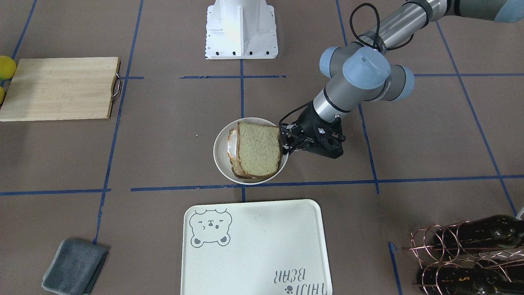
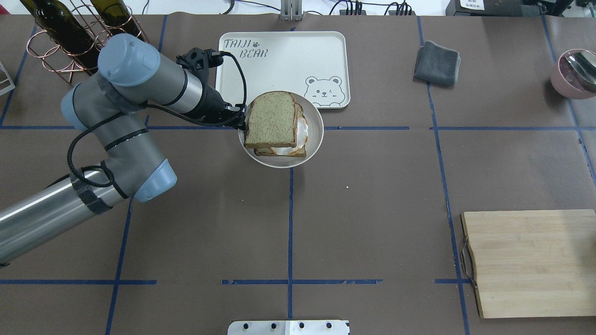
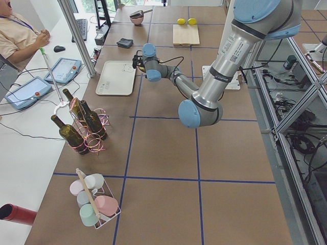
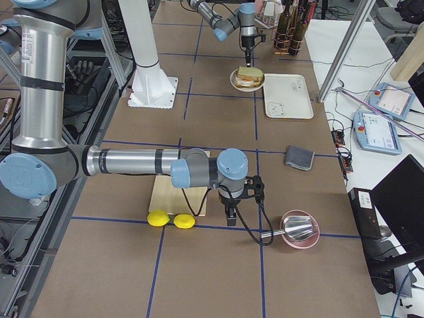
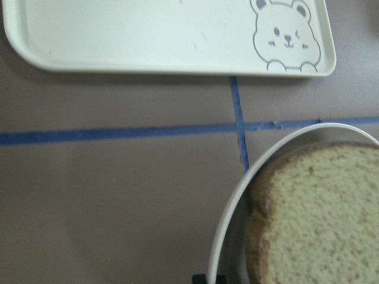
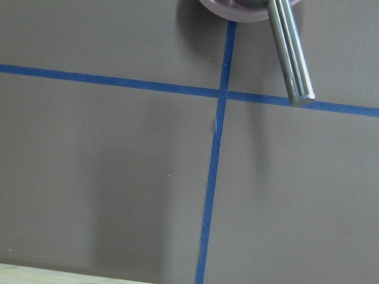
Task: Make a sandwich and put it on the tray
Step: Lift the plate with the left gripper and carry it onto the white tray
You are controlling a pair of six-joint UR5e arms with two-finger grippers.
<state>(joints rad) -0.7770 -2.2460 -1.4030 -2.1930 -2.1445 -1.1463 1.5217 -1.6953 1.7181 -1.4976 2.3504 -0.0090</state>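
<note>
The sandwich [image 1: 258,149] sits assembled on the round white plate [image 1: 220,162], with its top slice [image 2: 271,119] skewed off the lower one and the egg [image 2: 303,131] poking out on the side away from the arm. The left fingers [image 1: 287,136] look closed on the plate's rim. The fixed views disagree on where the plate lies against the tape lines, so it is probably held off the tabletop [image 1: 163,143] by that one edge. The tray [image 1: 254,246] lies near, apart from the plate. Likely failures: the plate sags from the pinch and the loose slice or egg slides off, the rim slips free, or the plate clips the tray's raised lip. The right fingers [image 4: 230,216] are well apart, by the cutting board [image 4: 165,199]; I cannot tell whether they are open.
</note>
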